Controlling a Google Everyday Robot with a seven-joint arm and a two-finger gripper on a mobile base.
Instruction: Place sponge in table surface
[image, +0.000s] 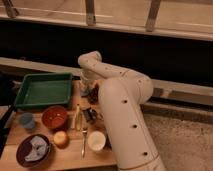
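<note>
My gripper (88, 90) hangs from the white arm (122, 100) just right of the green tray (42, 90), low over the light-brown wooden table surface (70, 154). A small yellowish patch at the gripper (95, 83) may be the sponge. I cannot tell whether it is held or lying on the wood. The arm hides the table's right part.
A red-brown bowl (54, 117), a blue cup (26, 120), a dark bowl with a white cloth (34, 150), a yellow round thing (61, 138), a white cup (96, 141), utensils (83, 131) and a dark object (90, 115) stand on the table. A dark wall runs behind.
</note>
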